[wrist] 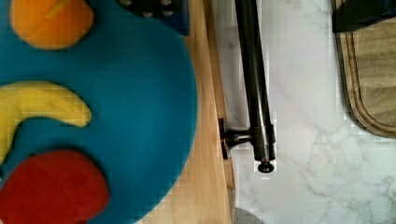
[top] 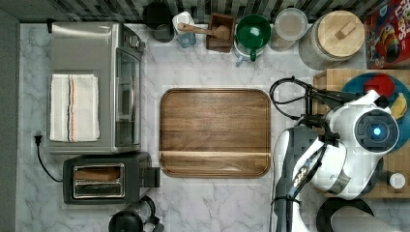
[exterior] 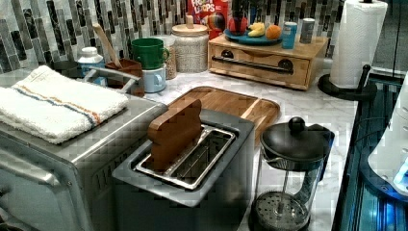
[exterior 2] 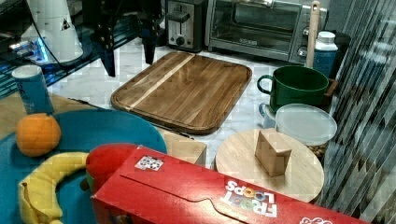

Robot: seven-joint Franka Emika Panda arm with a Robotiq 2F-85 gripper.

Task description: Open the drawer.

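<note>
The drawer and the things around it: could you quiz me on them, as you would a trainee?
1. True or false: the drawer is already pulled out.
2. Which fruit lies on the blue plate? A: banana. B: grapes. C: pear.
3. Fill in: the drawer's bar handle is coloured ____.

Key: 1 false; 2 A; 3 black.

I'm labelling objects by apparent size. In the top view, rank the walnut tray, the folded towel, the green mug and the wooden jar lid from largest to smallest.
1. Walnut tray, clearly largest.
2. Folded towel.
3. Wooden jar lid.
4. Green mug, a little smaller than the lid; these two look close.
</note>
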